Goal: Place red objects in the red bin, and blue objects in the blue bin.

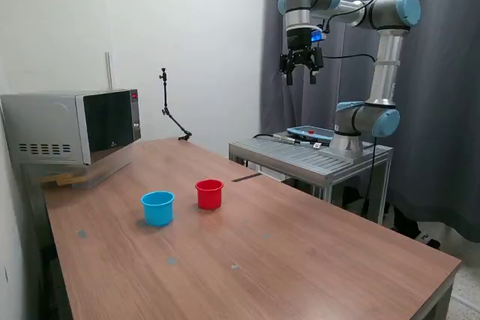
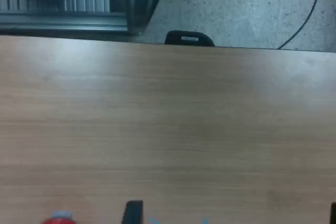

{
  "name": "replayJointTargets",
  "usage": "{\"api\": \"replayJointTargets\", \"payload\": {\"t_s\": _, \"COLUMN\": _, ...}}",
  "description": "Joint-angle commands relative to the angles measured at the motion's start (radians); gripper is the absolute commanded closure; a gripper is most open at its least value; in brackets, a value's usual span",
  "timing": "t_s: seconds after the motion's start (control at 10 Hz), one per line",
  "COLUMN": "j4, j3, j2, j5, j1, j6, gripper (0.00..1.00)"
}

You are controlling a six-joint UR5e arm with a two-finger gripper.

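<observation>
The red bin, a red cup [image 1: 209, 194], and the blue bin, a light blue cup [image 1: 157, 208], stand side by side on the wooden table [image 1: 300, 260], the blue one toward the exterior view's left. My gripper [image 1: 301, 78] hangs high above the wooden table, far from both cups, open and empty. In the wrist view two dark fingertips show over bare table, with a sliver of the red cup [image 2: 56, 218] at the picture's edge. No red or blue cubes show in either view.
A microwave [image 1: 75, 127] stands at the table's far corner on the exterior view's left. A thin black stand [image 1: 169, 110] rises by the wall. The arm's base sits on a metal stand [image 1: 311, 157] with a tablet-like device [image 1: 309, 134]. Grey curtain behind.
</observation>
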Motion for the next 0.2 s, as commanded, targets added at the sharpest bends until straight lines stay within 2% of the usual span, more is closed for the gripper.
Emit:
{"api": "replayJointTargets", "payload": {"t_s": 0.0, "j4": 0.0, "j3": -0.003, "j2": 0.006, "j5": -0.044, "j1": -0.007, "j6": 0.0, "gripper": 0.0}}
{"api": "replayJointTargets", "payload": {"t_s": 0.1, "j4": 0.0, "j3": 0.0, "j2": 0.008, "j5": -0.043, "j1": -0.007, "j6": 0.001, "gripper": 0.0}}
